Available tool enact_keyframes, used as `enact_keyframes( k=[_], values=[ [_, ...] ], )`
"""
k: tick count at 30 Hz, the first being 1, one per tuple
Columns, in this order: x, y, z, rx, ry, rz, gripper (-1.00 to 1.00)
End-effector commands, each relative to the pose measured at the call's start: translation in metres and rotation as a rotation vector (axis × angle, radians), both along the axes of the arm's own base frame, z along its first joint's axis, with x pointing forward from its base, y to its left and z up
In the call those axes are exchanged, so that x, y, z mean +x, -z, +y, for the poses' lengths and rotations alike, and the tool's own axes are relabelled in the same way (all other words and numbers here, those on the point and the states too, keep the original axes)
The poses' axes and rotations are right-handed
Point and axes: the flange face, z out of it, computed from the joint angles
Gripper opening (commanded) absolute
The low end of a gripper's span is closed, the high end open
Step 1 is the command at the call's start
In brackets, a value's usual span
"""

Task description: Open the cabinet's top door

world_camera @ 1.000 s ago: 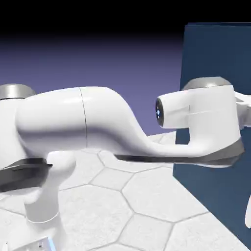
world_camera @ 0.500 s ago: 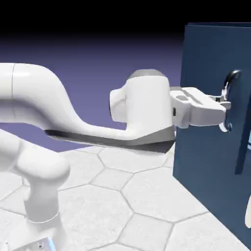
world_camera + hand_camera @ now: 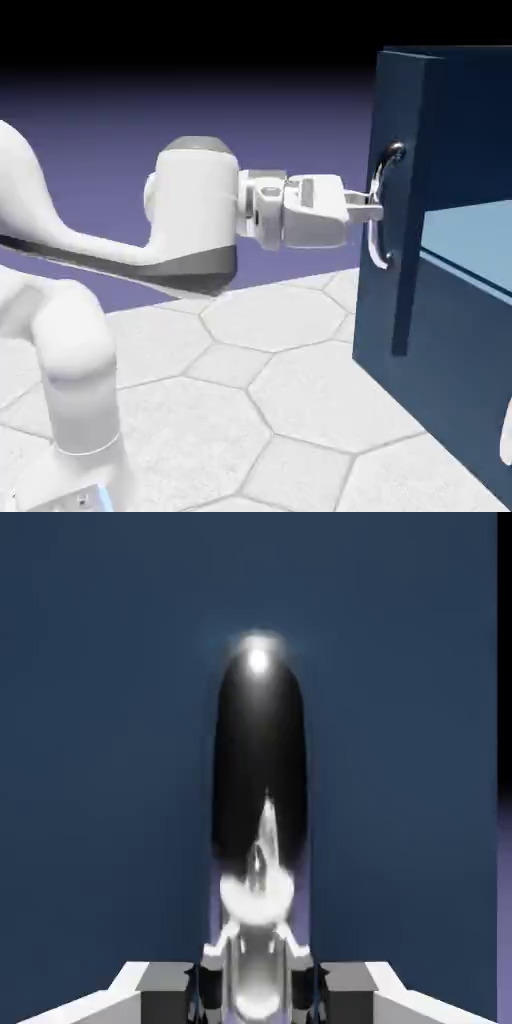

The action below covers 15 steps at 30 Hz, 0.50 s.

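The cabinet [image 3: 440, 350] is a tall navy box at the exterior view's right. Its top door [image 3: 412, 120] stands swung outward toward the arm, and the light-blue inside [image 3: 470, 235] shows behind it. My gripper [image 3: 370, 212] reaches level from the left and is shut on the door's curved silver handle [image 3: 383, 195]. In the hand view the handle [image 3: 260, 762] rises as a dark glossy bar from between my gripper's tips [image 3: 258, 982], against the flat navy door [image 3: 100, 712].
The white hexagon-tiled floor [image 3: 270, 400] stretches below the arm. My own elbow and base [image 3: 70, 380] fill the lower left. A small white shape [image 3: 506, 440] shows at the right edge, in front of the lower panel.
The hand has drawn back to the left with the handle in its grip. The top door has swung from flat against the cabinet to standing out, baring the light-blue inside.
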Motion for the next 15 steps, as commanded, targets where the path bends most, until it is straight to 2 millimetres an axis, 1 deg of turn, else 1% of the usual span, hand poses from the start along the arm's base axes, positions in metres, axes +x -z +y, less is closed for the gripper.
enact_keyframes(
  k=[1,8,15],
  values=[
    [-0.005,0.0,0.006,0.001,0.016,0.0,-1.0],
    [-0.038,0.0,0.047,0.0,0.12,0.0,-1.0],
    [-0.058,0.0,0.078,0.0,0.192,0.0,-1.0]
  ],
)
